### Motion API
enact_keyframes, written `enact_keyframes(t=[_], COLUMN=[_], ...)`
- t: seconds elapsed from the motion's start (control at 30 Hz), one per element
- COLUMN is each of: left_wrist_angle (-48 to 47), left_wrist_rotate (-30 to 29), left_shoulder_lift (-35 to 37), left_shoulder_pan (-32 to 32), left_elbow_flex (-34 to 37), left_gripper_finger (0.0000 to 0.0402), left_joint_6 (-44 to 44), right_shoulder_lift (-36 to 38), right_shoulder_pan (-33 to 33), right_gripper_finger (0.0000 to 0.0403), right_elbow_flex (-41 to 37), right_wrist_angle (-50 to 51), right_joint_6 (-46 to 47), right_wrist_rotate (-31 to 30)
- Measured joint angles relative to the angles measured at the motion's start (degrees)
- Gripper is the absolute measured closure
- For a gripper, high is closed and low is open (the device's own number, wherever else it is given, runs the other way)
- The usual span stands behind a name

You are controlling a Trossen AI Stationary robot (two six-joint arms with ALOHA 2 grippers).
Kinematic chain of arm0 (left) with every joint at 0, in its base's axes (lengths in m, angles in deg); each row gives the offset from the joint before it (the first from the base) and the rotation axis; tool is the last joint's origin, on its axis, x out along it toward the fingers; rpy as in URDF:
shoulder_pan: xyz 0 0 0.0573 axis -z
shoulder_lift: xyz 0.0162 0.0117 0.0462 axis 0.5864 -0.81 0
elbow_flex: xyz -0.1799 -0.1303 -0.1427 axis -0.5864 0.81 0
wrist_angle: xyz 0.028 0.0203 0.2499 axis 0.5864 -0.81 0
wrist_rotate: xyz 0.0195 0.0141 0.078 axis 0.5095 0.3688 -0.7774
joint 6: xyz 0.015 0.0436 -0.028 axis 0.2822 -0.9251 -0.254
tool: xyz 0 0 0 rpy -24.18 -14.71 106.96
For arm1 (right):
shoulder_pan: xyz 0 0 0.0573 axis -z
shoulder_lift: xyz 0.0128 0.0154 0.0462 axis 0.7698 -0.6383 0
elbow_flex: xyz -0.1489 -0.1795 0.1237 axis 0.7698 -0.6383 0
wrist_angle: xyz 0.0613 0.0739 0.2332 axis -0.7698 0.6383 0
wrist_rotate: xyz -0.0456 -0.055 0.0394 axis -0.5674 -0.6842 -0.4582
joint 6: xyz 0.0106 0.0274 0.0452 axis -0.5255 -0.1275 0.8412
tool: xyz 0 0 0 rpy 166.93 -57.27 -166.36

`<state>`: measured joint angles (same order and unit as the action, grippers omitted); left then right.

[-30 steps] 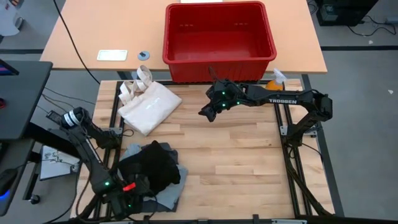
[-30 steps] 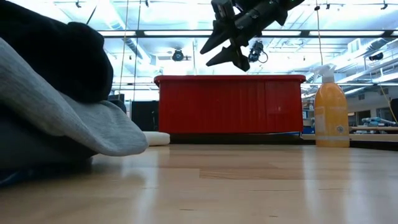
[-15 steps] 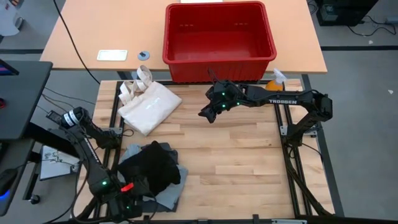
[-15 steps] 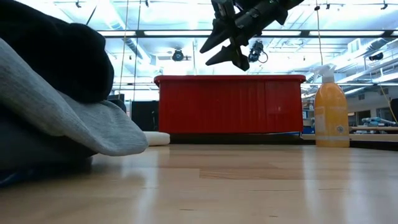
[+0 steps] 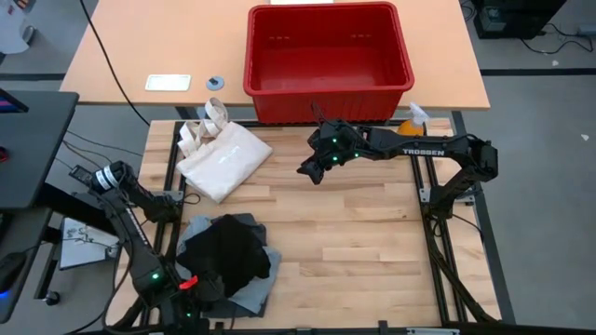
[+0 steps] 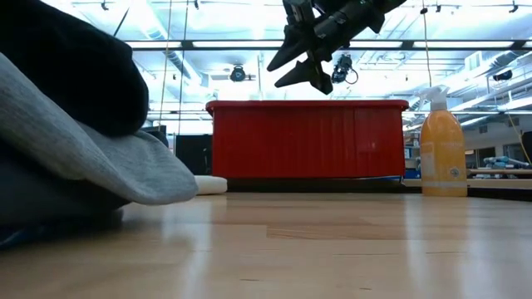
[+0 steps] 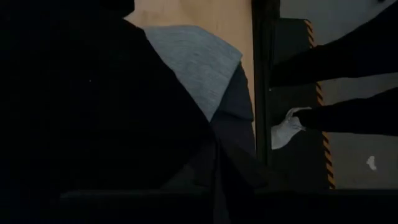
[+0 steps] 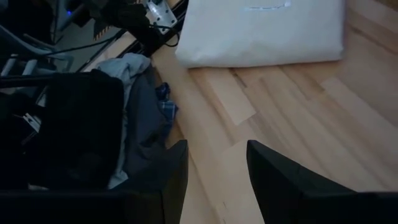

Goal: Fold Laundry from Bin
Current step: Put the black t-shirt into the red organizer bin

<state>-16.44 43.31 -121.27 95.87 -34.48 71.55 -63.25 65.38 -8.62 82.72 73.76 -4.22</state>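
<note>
Overhead and table-level views of the folding stage. The bin [image 5: 328, 60] stands on the far table with nothing showing inside it, and the laundry [image 5: 228, 261] lies heaped at the near left corner of the wooden table [image 5: 354, 242]: a black piece [image 5: 223, 251] on top, a light grey piece [image 6: 75, 141] spilling from under it, a dark charcoal-grey piece [image 8: 146, 124] beside that, and a sliver of blue-and-white plaid [image 8: 165, 106] at the heap's edge. My left gripper [image 5: 191, 296] is low at the near edge of the heap, pressed so close to the cloth that the wrist view is mostly dark; whether those fingers are parted or clenched on fabric I cannot tell. My right gripper [image 5: 310, 169] hangs in the air just in front of the bin, over bare wood, its fingers [image 8: 277, 180] spread apart and holding nothing. A cream tote bag [image 5: 222, 156] lies between the heap and the bin, and an orange spray bottle [image 6: 442, 154] stands just beside the bin's right end. I judge the unloading done and the step in hand to be singling out one garment. The next move likely calls for lifting the black piece free of the others, with my right gripper coming across to take a second edge so that it can be spread flat on open wood.
</note>
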Motion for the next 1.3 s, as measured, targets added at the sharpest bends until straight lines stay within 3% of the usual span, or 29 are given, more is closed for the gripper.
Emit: enact_keyframes(t=[0.2,0.37,0.5,0.63,0.93,1.13,1.3], left_wrist_angle=[-0.23,-0.17,0.67,0.1,-12.52,-13.68,-14.99], left_wrist_rotate=[2.84,4.91,11.31,20.19,18.05,14.14,8.53], left_shoulder_lift=[0.0,0.1,0.87,3.41,7.98,11.39,11.43], left_shoulder_pan=[-0.53,-0.48,-0.54,-2.03,-2.16,-4.42,-5.57], left_elbow_flex=[0.0,0.0,0.0,0.0,0.0,0.0,1.32], left_gripper_finger=[0.0334,0.0257,0.0187,0.0148,0.0161,0.019,0.0211], left_joint_6=[6.11,11.75,14.95,15.42,16.13,9.36,2.02], right_shoulder_lift=[0.0,0.0,0.0,0.0,-1.49,-1.99,-2.01], right_shoulder_pan=[0.0,0.01,0.01,-0.36,-7.88,-13.73,-15.86], right_gripper_finger=[0.0231,0.0231,0.0231,0.0231,0.0231,0.0231,0.0231], right_elbow_flex=[0.0,0.0,0.0,0.0,0.11,0.02,0.02], right_wrist_angle=[-0.01,-0.02,-0.01,-0.01,-7.62,-5.62,-5.62], right_joint_6=[-0.32,-0.73,-0.43,0.21,3.55,6.37,10.71], right_wrist_rotate=[-0.22,-1.74,-1.97,-1.38,1.83,-5.3,-5.63])
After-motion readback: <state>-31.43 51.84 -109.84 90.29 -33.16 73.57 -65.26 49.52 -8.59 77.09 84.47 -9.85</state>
